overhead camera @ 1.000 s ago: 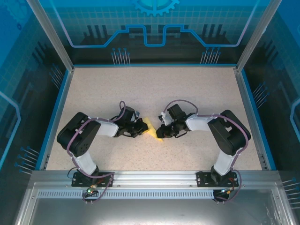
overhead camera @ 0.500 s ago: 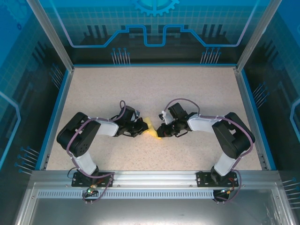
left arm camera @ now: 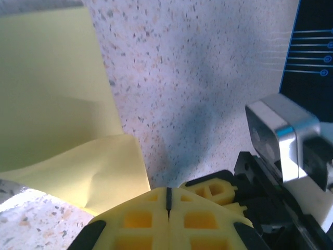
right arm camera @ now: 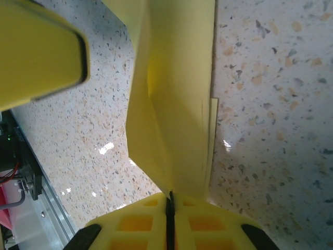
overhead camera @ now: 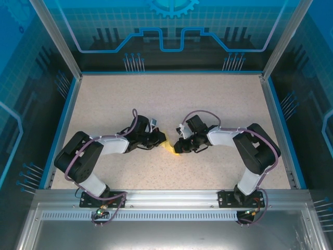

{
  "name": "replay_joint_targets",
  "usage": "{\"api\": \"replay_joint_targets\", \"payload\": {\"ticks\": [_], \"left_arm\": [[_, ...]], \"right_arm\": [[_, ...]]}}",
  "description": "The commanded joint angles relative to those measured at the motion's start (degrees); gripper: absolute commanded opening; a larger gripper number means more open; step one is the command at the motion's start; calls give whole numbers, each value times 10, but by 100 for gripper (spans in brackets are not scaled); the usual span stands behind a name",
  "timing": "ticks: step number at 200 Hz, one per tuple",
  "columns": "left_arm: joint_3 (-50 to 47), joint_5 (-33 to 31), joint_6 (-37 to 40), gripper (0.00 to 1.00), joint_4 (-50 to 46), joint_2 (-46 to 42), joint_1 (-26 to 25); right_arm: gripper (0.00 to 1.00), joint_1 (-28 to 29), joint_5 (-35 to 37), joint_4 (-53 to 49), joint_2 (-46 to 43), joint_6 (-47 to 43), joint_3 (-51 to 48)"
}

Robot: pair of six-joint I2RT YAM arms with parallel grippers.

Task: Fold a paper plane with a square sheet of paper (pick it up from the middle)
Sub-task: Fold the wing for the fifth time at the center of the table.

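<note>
"Paper (overhead camera: 169, 148) lies mid-table between the two claws, creased into layers. How will it handle?"

"Light as nothing, thin and limp. It sags wherever it isn't held (look at the curl rising off the table (overhead camera: 156, 99) in the right wrist view). Creases are permanent, so a careless squeeze marks it, and a hard tug would likely tear it."

"Who has it?"

"The right gripper (right arm camera: 169, 202) is clamped on it: the yellow layers run straight into the seam between its pads. The left gripper (left arm camera: 167, 200) is closed too, pads meeting with nothing showing between them. A folded flap ends just beside its tips, and I cannot tell whether a corner is caught underneath."

"Where should one take hold?"

"Along a fold or edge, I'd judge, where doubled layers lend some stiffness. Lying flat it offers nothing to pinch, so raise a flap first. It may slip on smooth pads, so pull gently."
</note>
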Motion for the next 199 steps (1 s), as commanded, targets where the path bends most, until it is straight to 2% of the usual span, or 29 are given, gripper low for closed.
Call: {"api": "replay_joint_targets", "payload": {"ticks": [1, 39, 125, 199], "left_arm": [[-19, 10, 9, 4, -6, -9, -13], [-33, 4, -1, 3, 13, 5, -27], [12, 7, 5, 3, 16, 52, -30], [12, 4, 6, 2, 10, 61, -29]], "right_arm": [[12, -3, -14, 3, 15, -3, -2], [18, -2, -18, -2, 18, -12, -2], [23, 3, -19, -14, -9, -32, 5], [25, 13, 45, -67, -34, -59, 21]]}}
